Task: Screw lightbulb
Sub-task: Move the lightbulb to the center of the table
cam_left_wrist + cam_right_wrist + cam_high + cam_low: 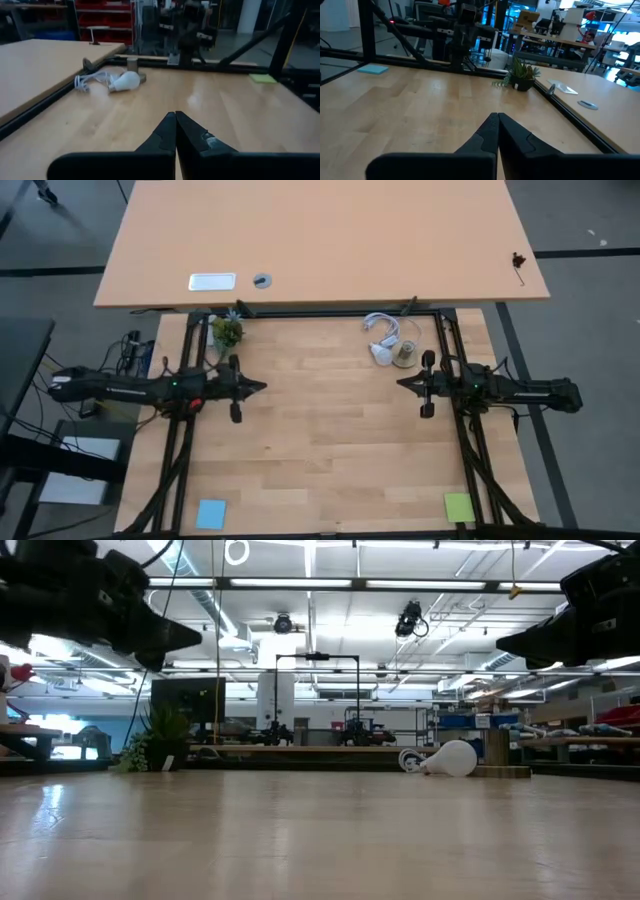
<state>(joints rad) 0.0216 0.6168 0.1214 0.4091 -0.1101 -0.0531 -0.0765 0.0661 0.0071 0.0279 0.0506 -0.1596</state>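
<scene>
The white lightbulb (381,352) lies on its side on the table at the far right, next to the round socket disc (405,356) and a coiled white cable (380,326). It also shows in the left wrist view (125,80) and the low view (452,758). My left gripper (262,387) hovers shut and empty over the table's left half, its fingers level (175,120). My right gripper (400,384) hovers shut and empty at the right, just nearer than the bulb (498,120).
A small potted plant (227,332) stands at the far left by the black frame rail (320,312). A blue note (211,514) and a green note (458,507) lie at the near edge. A second, larger table (320,240) stands beyond.
</scene>
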